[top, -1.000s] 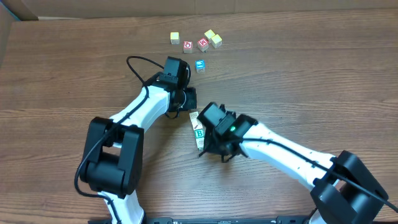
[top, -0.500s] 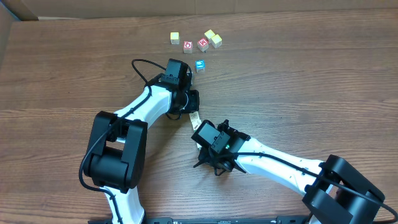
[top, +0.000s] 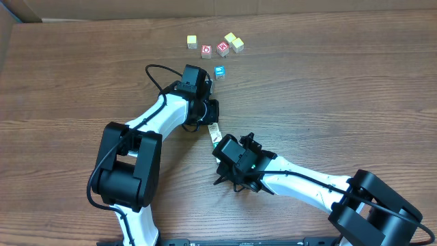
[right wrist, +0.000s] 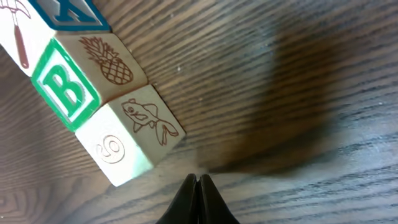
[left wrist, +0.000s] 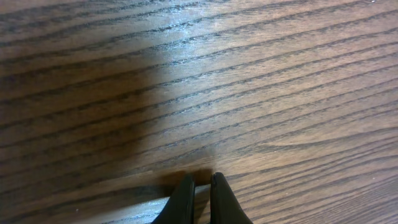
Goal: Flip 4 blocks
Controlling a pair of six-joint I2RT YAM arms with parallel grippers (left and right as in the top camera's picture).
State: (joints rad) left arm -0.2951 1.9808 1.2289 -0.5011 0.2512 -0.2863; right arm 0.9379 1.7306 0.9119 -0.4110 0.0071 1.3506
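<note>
Several pale cream blocks lie in a touching row. In the right wrist view the end block [right wrist: 134, 134] shows a brown fish and a ring mark. Beside it sits the block with a green B [right wrist: 65, 87] and a pineapple, then a blue-lettered block [right wrist: 71, 12]. My right gripper [right wrist: 199, 180] is shut and empty, tips on the wood just below the fish block. Overhead, only a short stretch of the row [top: 213, 131] shows between both arms. My left gripper [top: 209, 117] is at its far end. My left gripper [left wrist: 200, 180] is shut over bare wood, holding nothing.
At the far side of the table lie loose cubes: a yellowish one [top: 192, 42], two red-faced ones [top: 206, 50] [top: 222, 48], two more yellowish ones [top: 234, 42] and a blue-faced one [top: 219, 71]. A black cable [top: 153, 72] loops off the left arm.
The right arm has slid toward the near side and left, now covering the lower blocks and the green B seen overhead before. The left gripper shifted slightly right early on.
</note>
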